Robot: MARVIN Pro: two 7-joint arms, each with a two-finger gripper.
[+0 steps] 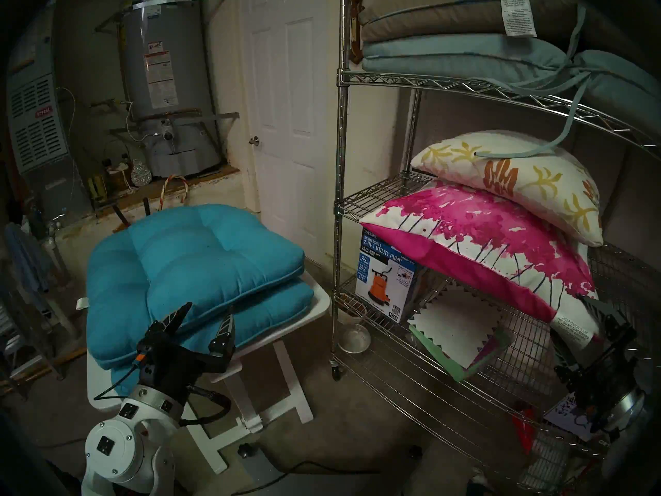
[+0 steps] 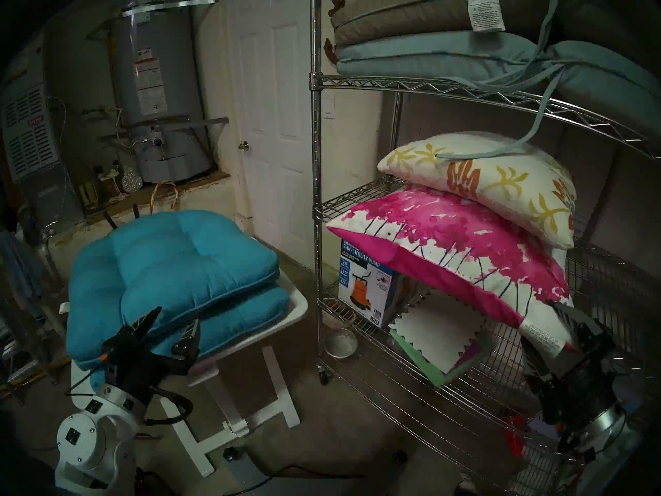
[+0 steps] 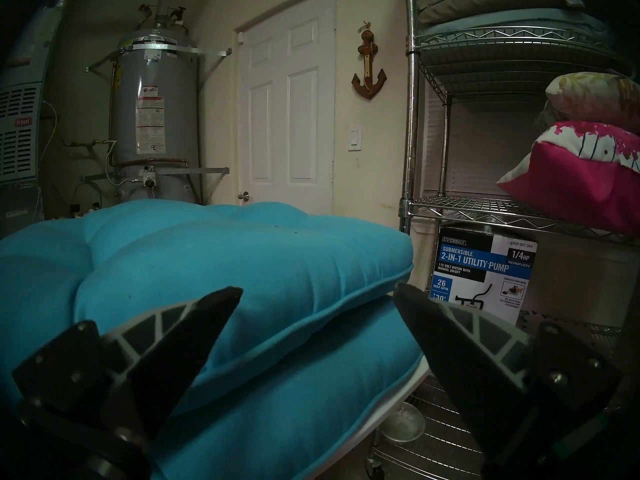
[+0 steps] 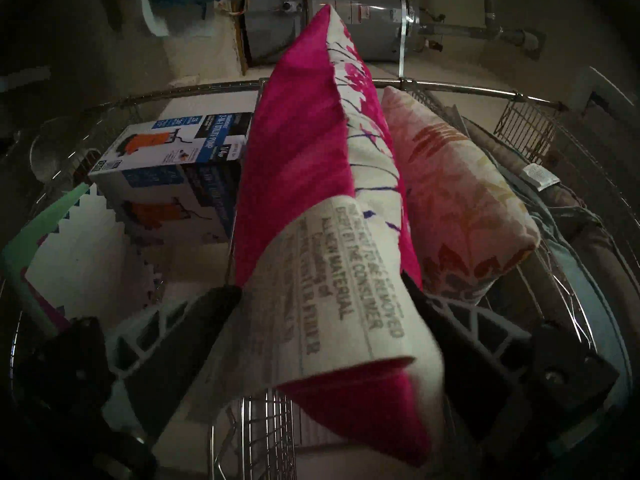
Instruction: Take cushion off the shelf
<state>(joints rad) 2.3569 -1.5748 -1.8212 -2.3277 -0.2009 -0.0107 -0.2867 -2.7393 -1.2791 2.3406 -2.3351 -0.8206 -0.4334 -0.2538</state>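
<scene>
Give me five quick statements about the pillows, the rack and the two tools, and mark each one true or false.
1. The floral pillow lies on top of the pink pillow. True.
2. The right tool is shut on the pink pillow. False: its jaws stand open, with the pillow's tagged corner between them.
3. Two teal cushions are stacked on the white table. True.
4. The left tool holds a teal cushion. False: it is open and holds nothing.
5. The pump box sits on the top tier of the wire rack. False: it sits on a lower tier, beneath the pink pillow.
</scene>
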